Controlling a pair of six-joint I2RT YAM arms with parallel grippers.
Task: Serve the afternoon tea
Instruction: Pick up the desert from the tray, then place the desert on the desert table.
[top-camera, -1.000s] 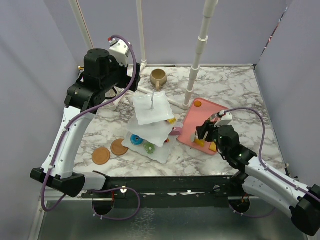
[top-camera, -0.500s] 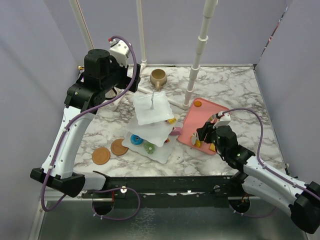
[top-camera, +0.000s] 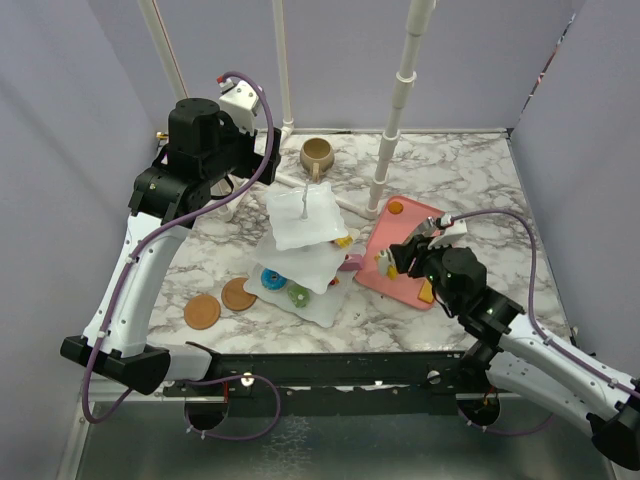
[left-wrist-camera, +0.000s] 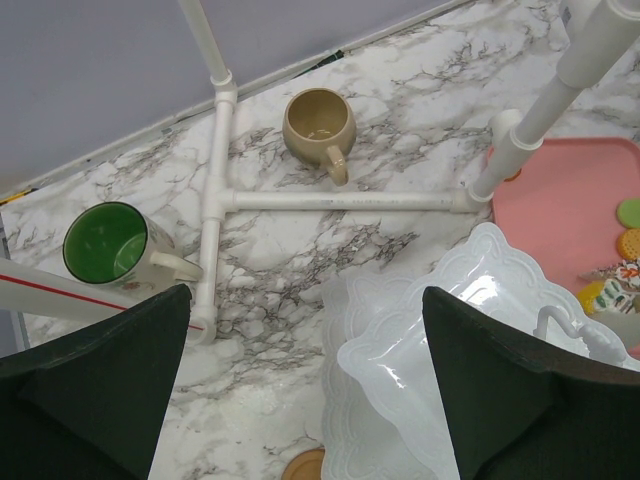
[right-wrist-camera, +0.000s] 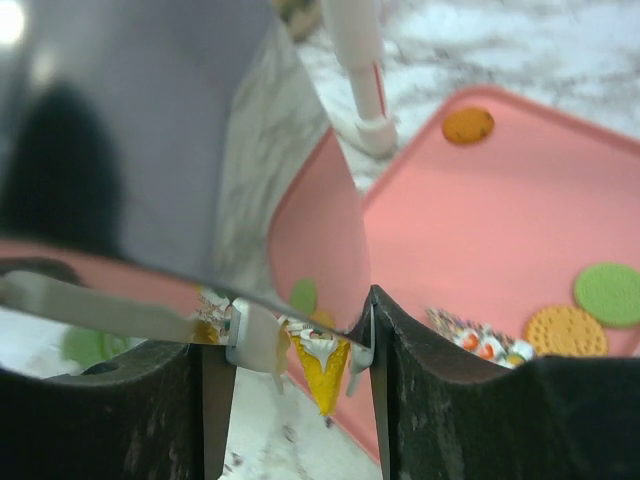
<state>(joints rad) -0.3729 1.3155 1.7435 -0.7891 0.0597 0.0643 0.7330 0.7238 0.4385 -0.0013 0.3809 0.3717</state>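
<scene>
Marble table (top-camera: 450, 170): carries all items listed below.

White three-tier stand (top-camera: 320, 225): upright at table centre, wavy square plates stacked. A blue donut (top-camera: 270, 279) and a green donut (top-camera: 298, 295) lie on the bottom tier.

Pink tray (top-camera: 415, 228): flat on the table, just right of the stand. A small orange disc (right-wrist-camera: 468, 125) lies on its far corner. A green round piece (right-wrist-camera: 610, 293) and a tan biscuit (right-wrist-camera: 562, 328) lie side by side near its other end.

White pipe frame (left-wrist-camera: 215, 200): lies on the table behind the stand, with uprights rising from it.

Left gripper (left-wrist-camera: 305, 300): raised high over the rear left of the table. Jaws spread fully wide, nothing between them and nothing touched.

Right gripper (right-wrist-camera: 295, 335): low over the tray's edge nearest the stand. Jaws partly closed, pressing on both arms of the metal tongs (right-wrist-camera: 150, 150).

Tan mug (left-wrist-camera: 318, 125): upright at the back of the table, beside the pipe frame.

Green-lined mug (left-wrist-camera: 120, 245): upright at the rear left, on the other side of the pipe frame from the tan mug.

Yellow cake slice (right-wrist-camera: 322, 365): white-iced wedge pinched between the tong tips, point downward. It appears clear of the tray, though the close view is too blurred to confirm this.
</scene>
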